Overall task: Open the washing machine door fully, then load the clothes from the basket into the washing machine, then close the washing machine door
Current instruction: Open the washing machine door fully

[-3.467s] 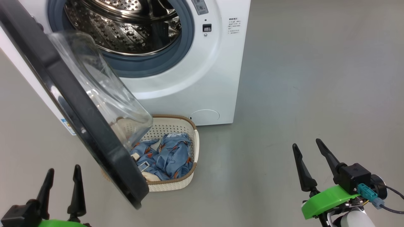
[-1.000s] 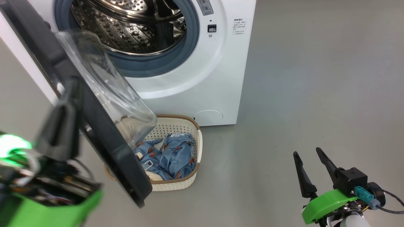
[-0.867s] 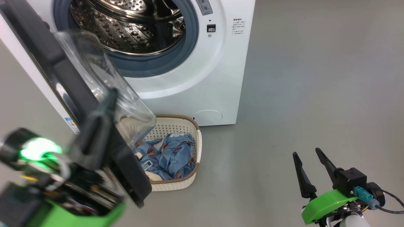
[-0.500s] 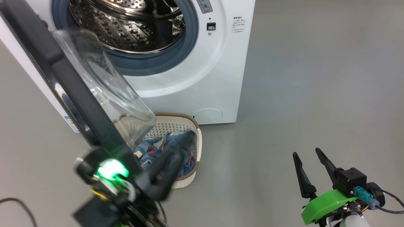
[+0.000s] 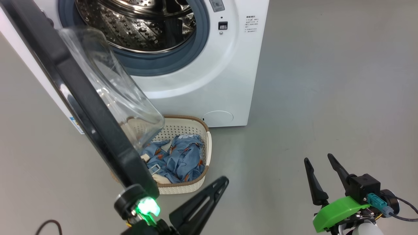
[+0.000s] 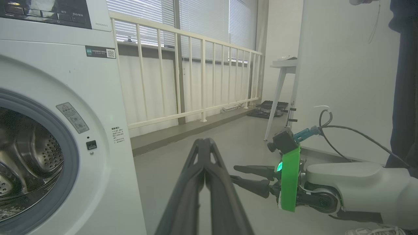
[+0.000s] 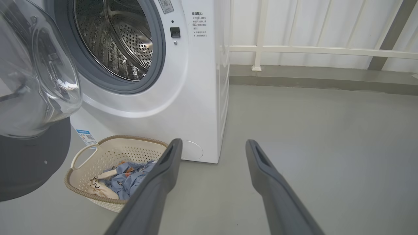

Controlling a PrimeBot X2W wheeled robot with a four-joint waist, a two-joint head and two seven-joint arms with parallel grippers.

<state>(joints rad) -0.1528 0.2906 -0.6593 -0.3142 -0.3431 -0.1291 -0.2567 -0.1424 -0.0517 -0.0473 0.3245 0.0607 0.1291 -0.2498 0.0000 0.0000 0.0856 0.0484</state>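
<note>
Your left gripper is pinched together, empty, apparently just beside the basket; your right gripper gapes, empty.

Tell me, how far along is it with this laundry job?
Done: the washing machine door stands swung open, showing a bare drum. In hand: nothing yet; the left pincer is shut and empty near the basket, the right pincer open and empty. Left: the clothes lie in the basket, to be loaded, then the door shut.
</note>
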